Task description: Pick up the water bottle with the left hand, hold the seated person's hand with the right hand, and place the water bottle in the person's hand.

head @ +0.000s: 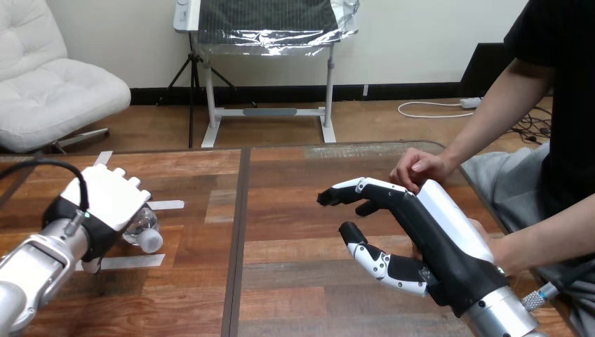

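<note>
While the clear plastic water bottle with a white cap [145, 232] lies on its side at the left of the brown wooden desk [302, 281], we note the left robot hand [105, 200] set over it, white back upward, presumably to take it from above. That shell covers the contact, so we cannot tell whether this robot hand has closed on the bottle. The right robot hand [428, 235] stands open, fingers [351, 188] curved and thumb spread. It points away from the seated person at the desk's right side, likely ready to take a hand. The person's farther hand [421, 168] rests loosely curled at the desk edge, just beyond those fingers; we cannot make out whether they touch. The person's nearer hand [499, 251] is mostly hidden behind the right robot hand. The bottle's body is largely masked too.
</note>
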Robot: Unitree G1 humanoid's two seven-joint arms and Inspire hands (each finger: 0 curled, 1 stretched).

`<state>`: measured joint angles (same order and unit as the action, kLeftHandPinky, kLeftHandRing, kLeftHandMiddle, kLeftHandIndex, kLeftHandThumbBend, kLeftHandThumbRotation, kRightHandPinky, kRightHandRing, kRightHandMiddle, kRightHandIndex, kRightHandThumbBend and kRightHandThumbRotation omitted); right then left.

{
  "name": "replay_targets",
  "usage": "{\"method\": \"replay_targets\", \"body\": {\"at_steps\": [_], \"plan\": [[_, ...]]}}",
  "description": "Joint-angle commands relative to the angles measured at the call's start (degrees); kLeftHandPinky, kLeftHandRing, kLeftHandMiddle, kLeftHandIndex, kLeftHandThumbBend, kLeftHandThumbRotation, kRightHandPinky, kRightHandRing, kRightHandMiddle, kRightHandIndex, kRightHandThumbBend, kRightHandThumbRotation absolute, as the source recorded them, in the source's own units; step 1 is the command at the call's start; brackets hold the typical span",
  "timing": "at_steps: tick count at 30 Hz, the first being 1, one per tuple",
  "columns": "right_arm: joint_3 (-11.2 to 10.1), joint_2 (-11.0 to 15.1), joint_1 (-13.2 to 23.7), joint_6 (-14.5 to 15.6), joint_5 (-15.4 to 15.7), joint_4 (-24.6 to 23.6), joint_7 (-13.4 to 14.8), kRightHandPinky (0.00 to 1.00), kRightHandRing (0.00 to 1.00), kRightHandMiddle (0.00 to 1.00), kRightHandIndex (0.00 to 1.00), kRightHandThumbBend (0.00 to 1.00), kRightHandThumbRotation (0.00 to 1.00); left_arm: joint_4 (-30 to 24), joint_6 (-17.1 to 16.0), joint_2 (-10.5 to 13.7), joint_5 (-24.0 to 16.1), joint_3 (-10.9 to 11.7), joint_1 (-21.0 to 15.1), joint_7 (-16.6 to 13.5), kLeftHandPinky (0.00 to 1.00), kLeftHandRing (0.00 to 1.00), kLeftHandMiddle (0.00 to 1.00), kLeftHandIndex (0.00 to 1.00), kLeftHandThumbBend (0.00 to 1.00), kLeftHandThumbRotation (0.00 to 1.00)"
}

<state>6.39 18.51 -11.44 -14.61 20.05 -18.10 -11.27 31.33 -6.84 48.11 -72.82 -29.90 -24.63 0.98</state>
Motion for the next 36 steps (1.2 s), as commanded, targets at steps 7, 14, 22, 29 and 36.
{"method": "replay_targets", "body": {"at_steps": [7, 14, 22, 29, 36], "plan": [[-1.2, 0.4, 1.7, -0.6, -0.8, -2.6, 0.2, 0.7, 0.76, 0.74, 0.7, 0.2, 0.0, 7.8, -2.2, -1.8, -0.2, -2.3, -8.1, -8.7, 0.98, 0.99, 0.99, 0.94, 0.74, 0.09], [-1.1, 0.3, 1.4, -0.2, -0.5, -3.1, 0.2, 0.7, 0.76, 0.74, 0.7, 0.21, 0.0, 11.6, -3.1, -2.6, -0.5, -4.1, -9.7, -13.6, 0.97, 0.97, 0.97, 0.93, 0.74, 0.1], [-1.2, 0.5, 1.2, -0.7, -0.3, -3.2, 0.3, 0.7, 0.76, 0.74, 0.7, 0.21, 0.0, 15.6, -2.2, -4.2, -1.5, -6.3, -11.5, -17.6, 0.98, 0.98, 0.98, 0.94, 0.71, 0.13], [-1.5, 0.6, 0.9, -0.3, -0.4, -3.6, 0.1, 0.71, 0.77, 0.74, 0.7, 0.21, 0.0, 18.6, -1.5, -5.4, -1.9, -7.3, -12.4, -22.4, 0.97, 0.96, 0.97, 0.94, 0.64, 0.11], [-1.6, 0.6, 0.6, -0.1, -0.3, -4.2, 0.2, 0.73, 0.77, 0.74, 0.7, 0.21, 0.0, 21.9, -1.2, -6.6, -1.3, -7.8, -13.1, -27.9, 0.97, 0.96, 0.96, 0.93, 0.59, 0.05]]}}
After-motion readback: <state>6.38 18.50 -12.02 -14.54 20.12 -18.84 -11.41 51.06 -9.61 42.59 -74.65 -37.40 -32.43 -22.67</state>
